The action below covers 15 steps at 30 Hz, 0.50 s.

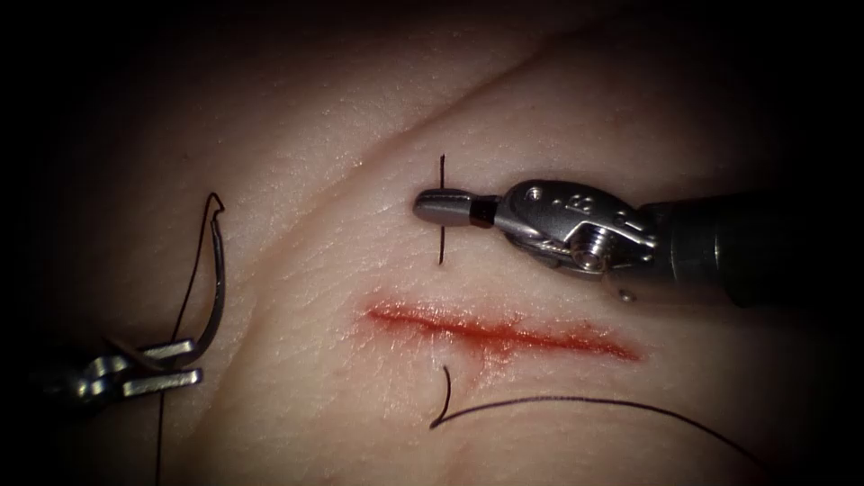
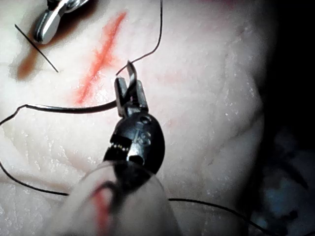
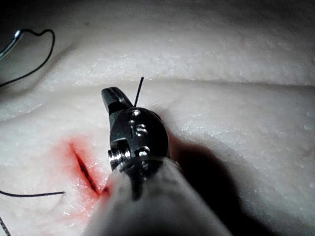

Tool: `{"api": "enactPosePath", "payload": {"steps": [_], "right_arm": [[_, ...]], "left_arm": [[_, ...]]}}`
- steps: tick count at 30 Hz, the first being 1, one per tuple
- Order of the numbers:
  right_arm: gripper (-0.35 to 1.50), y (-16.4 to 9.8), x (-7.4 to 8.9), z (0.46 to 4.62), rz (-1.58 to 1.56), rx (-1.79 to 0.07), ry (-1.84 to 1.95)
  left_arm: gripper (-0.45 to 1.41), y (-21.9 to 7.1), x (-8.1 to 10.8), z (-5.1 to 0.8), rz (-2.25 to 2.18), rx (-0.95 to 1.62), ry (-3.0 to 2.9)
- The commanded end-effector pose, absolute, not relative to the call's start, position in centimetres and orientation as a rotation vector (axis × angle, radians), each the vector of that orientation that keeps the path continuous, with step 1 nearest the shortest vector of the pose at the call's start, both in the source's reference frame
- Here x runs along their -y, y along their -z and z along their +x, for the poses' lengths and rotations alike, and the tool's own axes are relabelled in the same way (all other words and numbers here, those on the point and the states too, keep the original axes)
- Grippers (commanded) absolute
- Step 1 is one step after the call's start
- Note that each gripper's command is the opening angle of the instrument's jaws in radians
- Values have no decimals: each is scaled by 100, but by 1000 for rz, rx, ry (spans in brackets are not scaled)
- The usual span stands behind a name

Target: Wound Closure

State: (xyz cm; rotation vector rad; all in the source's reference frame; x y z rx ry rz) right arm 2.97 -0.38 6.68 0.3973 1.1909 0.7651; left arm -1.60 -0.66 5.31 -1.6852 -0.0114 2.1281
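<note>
My left tool (image 1: 184, 364) is far left of the cut (image 1: 504, 331), jaws shut on the curved needle (image 1: 219, 279) close to its point. The needle arcs up from the jaws, free of the tissue (image 1: 315, 270), and black thread (image 1: 184, 306) hangs from its upper end. In the left wrist view the needle (image 2: 74, 108) passes through the left tool (image 2: 130, 91), its point poking past. My right tool (image 1: 423, 207) hovers beyond the cut's left half, shut above a short straight piece of thread (image 1: 441, 171). That piece (image 3: 139, 88) sticks out beside the right tool (image 3: 110, 96).
A long strand of thread (image 1: 558, 400) lies on the tissue nearer than the cut, hooking up by the cut's middle and trailing off right. Red fluid stains the cut's edges. A skin fold (image 1: 468, 99) runs diagonally across the tissue behind the right tool.
</note>
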Motion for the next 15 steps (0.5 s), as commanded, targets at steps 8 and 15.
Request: {"api": "enactPosePath", "payload": {"steps": [8,15], "right_arm": [[81,-662,48,297,386,-1211,-776],[133,-650,41,271,387,-1257,-796]], "left_arm": [[-45,-534,73,-161,-1684,14,-2130],[-45,-535,73,-164,-1683,12,-2129]]}}
